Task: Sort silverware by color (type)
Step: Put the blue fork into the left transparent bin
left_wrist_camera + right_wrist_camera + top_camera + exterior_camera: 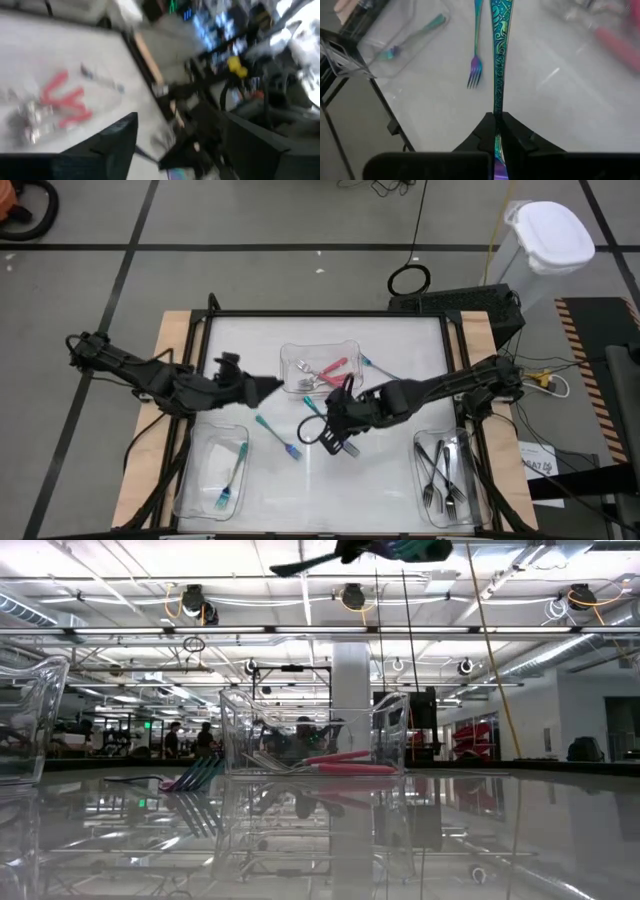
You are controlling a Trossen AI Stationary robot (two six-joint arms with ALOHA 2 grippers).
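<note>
My right gripper (322,414) hangs over the table's middle, shut on a teal utensil (499,45). Another teal fork (279,438) lies flat on the table just left of it. The clear middle tray (345,345) holds pink-handled pieces (332,370) with silver heads. A teal fork (228,485) lies in the near-left tray (190,480), and dark grey forks (440,470) lie in the near-right tray (470,480). One more teal piece (376,365) lies right of the middle tray. My left gripper (268,387) hovers left of the middle tray, open, holding nothing. My right gripper pinches the teal utensil between its two fingers at the narrow part of its patterned handle (496,107). The fingers slant down toward the table's left side. The handle sticks out ahead of them, along their line, lifted clear of the table. Its other end shows past the gripper.
Bare white table lies between the near trays. A raised black frame (330,313) runs round the work surface. My two grippers hang close together near the middle tray's near-left corner (288,388).
</note>
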